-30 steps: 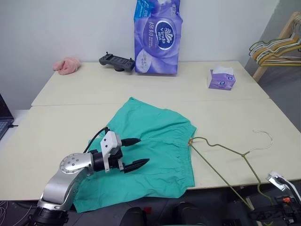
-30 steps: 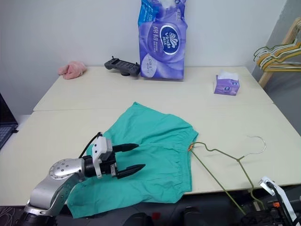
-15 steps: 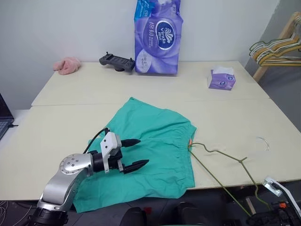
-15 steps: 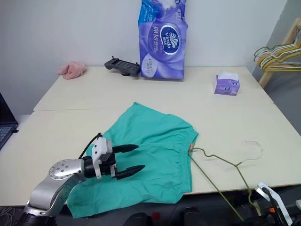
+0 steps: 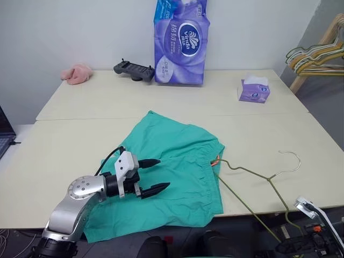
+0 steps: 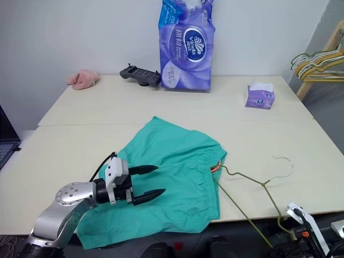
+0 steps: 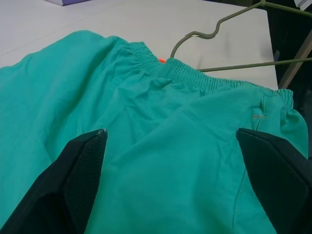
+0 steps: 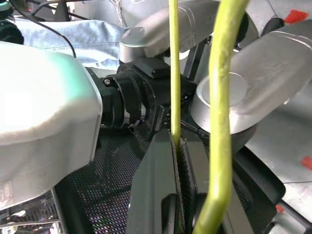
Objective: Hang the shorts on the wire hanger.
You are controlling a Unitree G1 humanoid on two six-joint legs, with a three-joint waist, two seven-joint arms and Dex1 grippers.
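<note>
Since the earlier frame, the hanger (image 5: 252, 180) has shifted leftward; its end now touches the waistband of the shorts (image 5: 172, 172), flat on the table (image 5: 80, 107). Right tool (image 8: 178, 161) stays clamped on its wire. Left tool (image 5: 152, 174) hovers spread over the shorts.

teal-green shorts (image 5: 172, 172), orange tag (image 5: 214, 160), olive-gold wire hanger (image 5: 258, 177), purple tissue pack (image 5: 180, 40)

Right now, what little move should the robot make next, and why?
Probably slide the wire hanger further into the shorts. Its shoulder tip already touches the waistband by the orange tag, the right gripper is shut on the wire, and the left gripper hangs open over the fabric.
</note>
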